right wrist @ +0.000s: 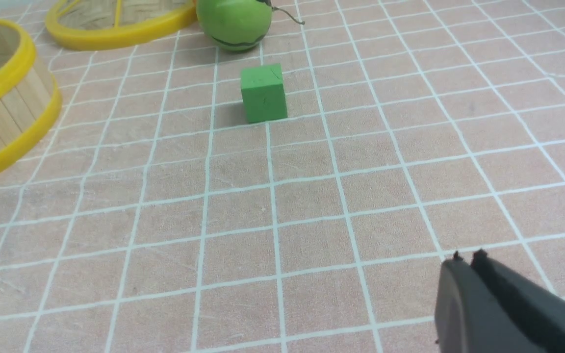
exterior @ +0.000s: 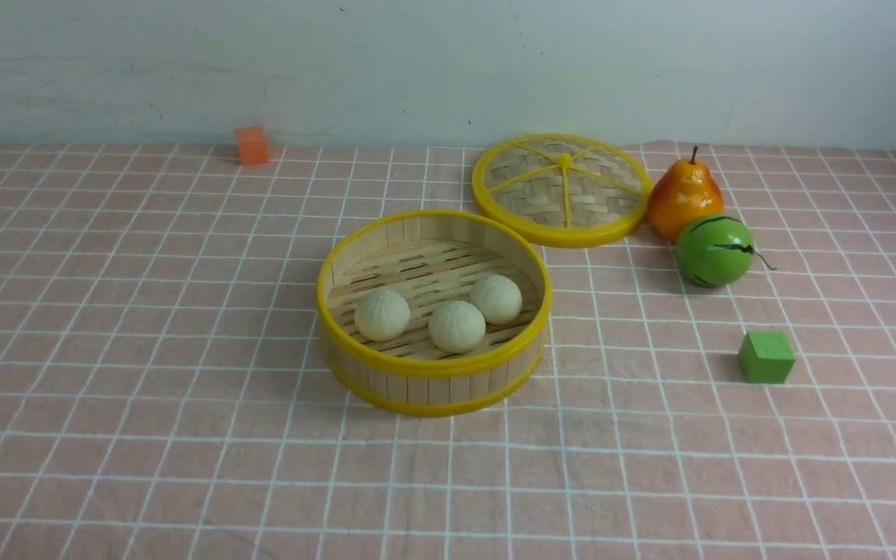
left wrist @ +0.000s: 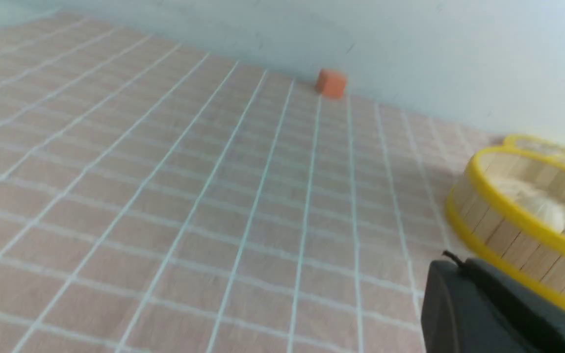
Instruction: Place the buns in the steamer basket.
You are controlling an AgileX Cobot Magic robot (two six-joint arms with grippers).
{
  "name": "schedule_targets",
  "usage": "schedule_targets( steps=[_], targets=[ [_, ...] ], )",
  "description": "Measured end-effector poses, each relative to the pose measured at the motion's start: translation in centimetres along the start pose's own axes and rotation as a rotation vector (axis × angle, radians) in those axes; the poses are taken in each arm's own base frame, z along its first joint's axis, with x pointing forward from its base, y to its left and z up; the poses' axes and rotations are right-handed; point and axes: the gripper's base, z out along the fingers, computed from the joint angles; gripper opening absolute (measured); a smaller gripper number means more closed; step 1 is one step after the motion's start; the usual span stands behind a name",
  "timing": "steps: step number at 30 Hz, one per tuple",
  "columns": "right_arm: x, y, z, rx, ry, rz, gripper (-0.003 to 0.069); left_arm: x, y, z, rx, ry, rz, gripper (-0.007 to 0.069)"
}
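All three buns (exterior: 456, 326) sit inside the steamer basket (exterior: 432, 365); the loading step looks finished. Both arms' jaws are closed and empty, so no further move seems needed

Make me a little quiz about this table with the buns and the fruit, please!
1. How many buns lie inside the steamer basket?
2. True or false: the lid sits on top of the steamer basket.
3. Which thing stands closest to the green cube: A) the orange cube, B) the green melon ball, C) the pear?

Key:
1. Three, all resting on the slatted floor.
2. False: the lid lies flat on the cloth behind the basket, towards the pear.
3. B, the green melon ball.
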Motion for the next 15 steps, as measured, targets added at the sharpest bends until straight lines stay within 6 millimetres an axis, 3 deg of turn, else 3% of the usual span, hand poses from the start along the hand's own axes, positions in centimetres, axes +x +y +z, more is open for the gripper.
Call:
schedule_targets(
  steps=[6, 15],
  targets=[
    [0.0, 0.0, 0.0, 0.000, -0.001, 0.000, 0.0029, 1.5, 0.6, 0.0, -0.055, 0.139, 0.035, -0.0013],
    [0.0, 0.0, 0.0, 0.000, -0.001, 0.000, 0.0033, 1.7, 0.7, 0.0, -0.062, 0.154, 0.043, -0.0013]
  ],
)
